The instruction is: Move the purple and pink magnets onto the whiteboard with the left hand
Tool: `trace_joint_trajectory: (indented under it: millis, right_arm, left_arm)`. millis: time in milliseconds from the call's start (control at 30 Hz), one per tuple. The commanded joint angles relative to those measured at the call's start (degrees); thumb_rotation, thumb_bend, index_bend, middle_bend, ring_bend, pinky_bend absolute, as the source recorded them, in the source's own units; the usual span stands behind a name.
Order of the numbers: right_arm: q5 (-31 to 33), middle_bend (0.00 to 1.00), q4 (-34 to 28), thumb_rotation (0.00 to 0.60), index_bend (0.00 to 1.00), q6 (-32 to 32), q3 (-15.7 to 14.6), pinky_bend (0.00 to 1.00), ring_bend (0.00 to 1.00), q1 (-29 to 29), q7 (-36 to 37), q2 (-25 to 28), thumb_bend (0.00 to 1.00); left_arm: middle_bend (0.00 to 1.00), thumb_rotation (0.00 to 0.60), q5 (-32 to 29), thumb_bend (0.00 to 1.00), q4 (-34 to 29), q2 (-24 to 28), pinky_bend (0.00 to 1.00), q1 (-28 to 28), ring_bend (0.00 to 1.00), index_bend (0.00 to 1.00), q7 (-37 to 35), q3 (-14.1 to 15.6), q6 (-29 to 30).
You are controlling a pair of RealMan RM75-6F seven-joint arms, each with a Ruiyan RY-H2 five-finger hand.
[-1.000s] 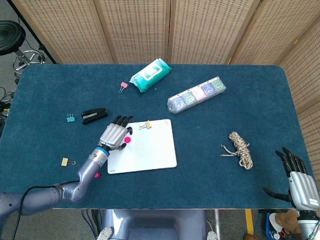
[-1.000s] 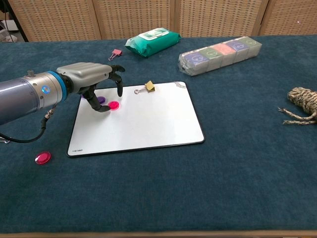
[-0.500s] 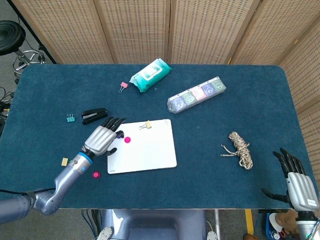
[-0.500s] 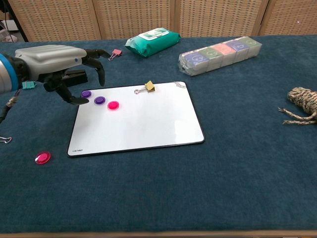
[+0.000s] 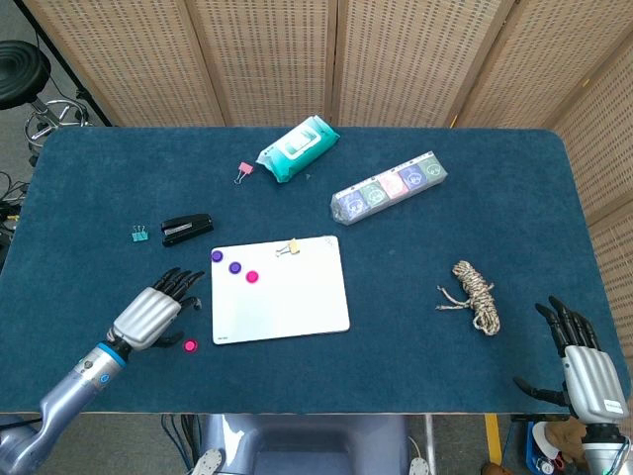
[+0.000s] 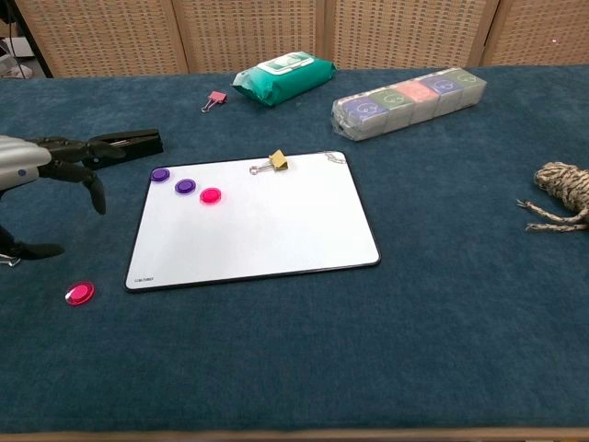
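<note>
The whiteboard (image 5: 297, 307) (image 6: 267, 230) lies flat near the table's front middle. Two purple magnets (image 5: 217, 256) (image 5: 235, 267) and one pink magnet (image 5: 252, 277) sit on its upper left corner; the chest view shows the purple magnets (image 6: 160, 174) (image 6: 185, 186) and the pink one (image 6: 211, 195). Another pink magnet (image 5: 190, 345) (image 6: 79, 293) lies on the cloth off the board's lower left corner. My left hand (image 5: 150, 315) (image 6: 41, 166) hovers left of the board, fingers spread, holding nothing. My right hand (image 5: 584, 361) is open at the front right edge.
A black stapler (image 5: 187, 229), teal binder clip (image 5: 139, 234), pink binder clip (image 5: 243, 172), wipes pack (image 5: 298, 148), boxed row of items (image 5: 389, 187) and rope coil (image 5: 476, 294) lie around. A gold binder clip (image 5: 290, 247) sits at the board's top edge.
My left hand has drawn back from the board's top left corner toward the front left, leaving both purple magnets and one pink magnet uncovered on the board. The right hand has shifted slightly.
</note>
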Motion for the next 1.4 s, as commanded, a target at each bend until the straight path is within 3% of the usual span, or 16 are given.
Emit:
trace_joint_trajectory:
  millis: [33,500,1400]
  right_arm:
    - [-0.16,0.00,-0.02,0.600,0.09,0.16,-0.06,0.00,0.00,-0.10,0.15,0.06,0.00]
    - [-0.28,0.00,-0.09,0.600,0.09,0.15,-0.01,0.00,0.00,-0.08,1.13,0.59,0.00]
    - [0.03,0.00,-0.14,0.600,0.09,-0.13,0.11,0.00,0.00,-0.01,2.47,1.31,0.00]
  left_arm:
    - [0.00,0.600,1.45,0.26,1.87,0.71,0.00,2.06,0.00,0.37,-1.16,1.75,1.73]
    - [0.00,0.600,4.27,0.25,5.95,-1.42,0.00,4.37,0.00,0.37,-1.84,3.34,1.26]
    - [0.00,0.600,5.24,0.25,9.46,-6.46,0.00,3.98,0.00,0.40,-1.07,1.90,-2.09]
